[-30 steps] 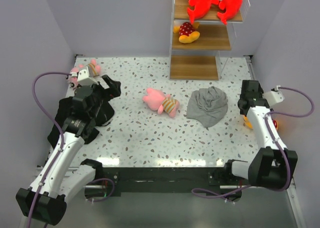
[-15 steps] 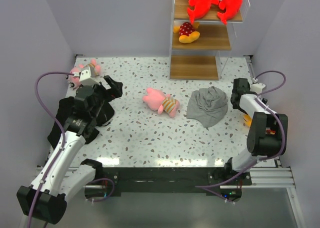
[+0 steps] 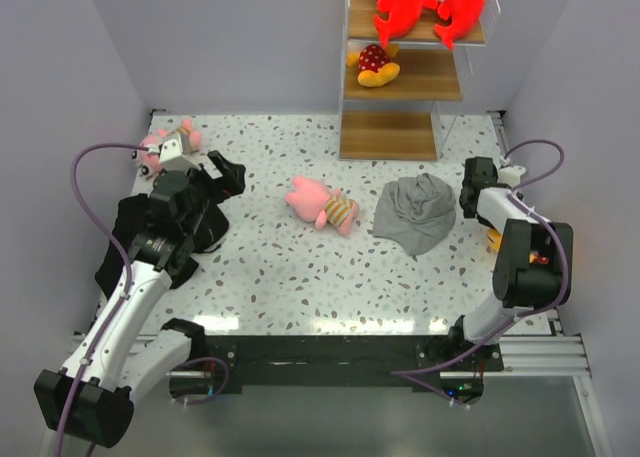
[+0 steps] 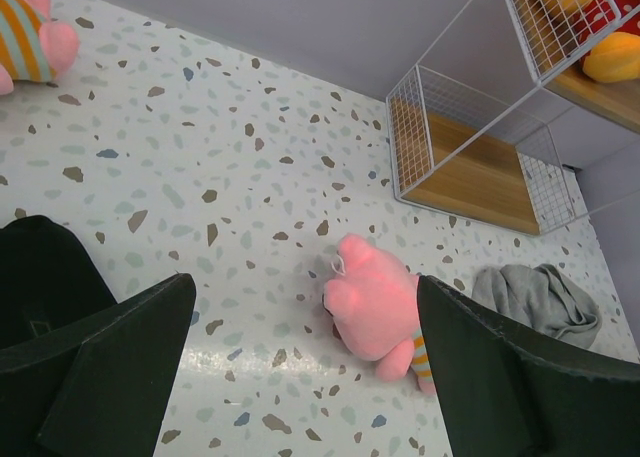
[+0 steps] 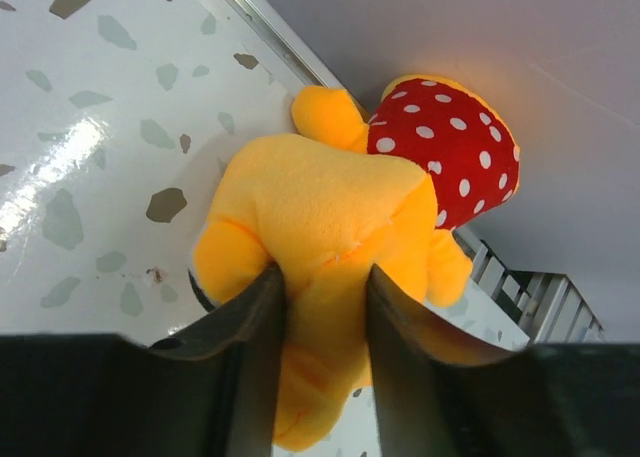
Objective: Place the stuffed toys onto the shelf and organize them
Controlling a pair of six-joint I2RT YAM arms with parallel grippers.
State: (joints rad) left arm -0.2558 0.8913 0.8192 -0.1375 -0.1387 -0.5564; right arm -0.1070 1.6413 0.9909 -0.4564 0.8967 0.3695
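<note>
The shelf (image 3: 402, 135) stands at the back. Two red-and-white toys (image 3: 430, 2) lie on its top board and a yellow toy with a red dotted top (image 3: 375, 65) lies on the middle board. A pink striped toy (image 3: 322, 203) lies mid-table and shows between my open left gripper's (image 4: 305, 297) fingers in the left wrist view (image 4: 375, 302). The left gripper (image 3: 218, 172) hovers left of it. A second pink toy (image 3: 163, 140) lies far left. My right gripper (image 5: 322, 277) is closing on the second yellow toy (image 5: 330, 212) at the table's right edge (image 3: 493, 242).
A grey cloth (image 3: 415, 212) lies crumpled just left of my right arm. A black cloth (image 3: 125, 242) lies under my left arm. Grey walls close in the table on three sides. The shelf's bottom board (image 4: 470, 172) is bare.
My right arm has folded in, its gripper coming down onto the yellow toy; its fingers are still closing. My left arm has barely moved.
</note>
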